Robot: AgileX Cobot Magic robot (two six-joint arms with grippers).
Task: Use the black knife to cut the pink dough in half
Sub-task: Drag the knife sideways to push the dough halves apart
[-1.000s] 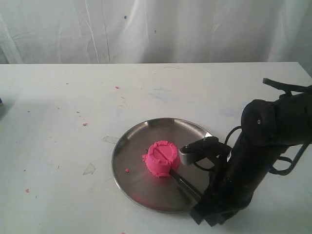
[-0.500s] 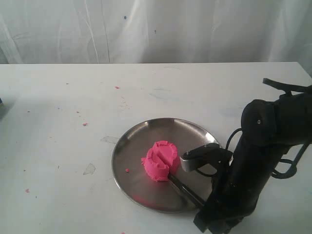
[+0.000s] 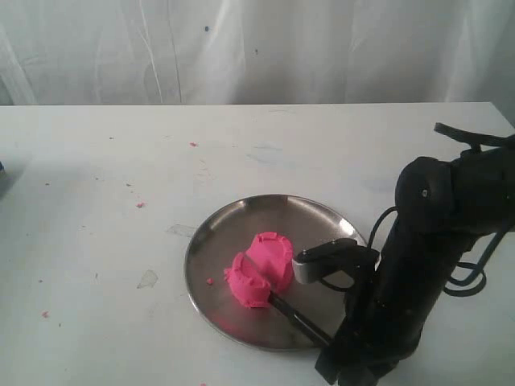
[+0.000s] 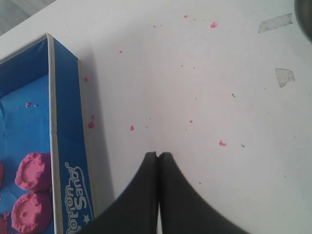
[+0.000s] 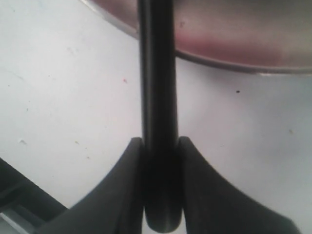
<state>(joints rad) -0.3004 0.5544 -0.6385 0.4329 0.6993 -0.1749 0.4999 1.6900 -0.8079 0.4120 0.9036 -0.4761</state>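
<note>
The right gripper (image 5: 159, 142), clenched on the black knife (image 3: 298, 315), has pushed the blade through the pink dough (image 3: 273, 257) on the steel plate (image 3: 211, 233). The lump now lies in two parted pieces, so the cut looks essentially done.

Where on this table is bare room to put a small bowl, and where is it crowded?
Free: the table between the steel plate and the white curtain, and the stretch left of the plate, bare except pink crumbs. Crowded: the plate, holding the pink dough and black knife, and the corner under the right arm.
</note>
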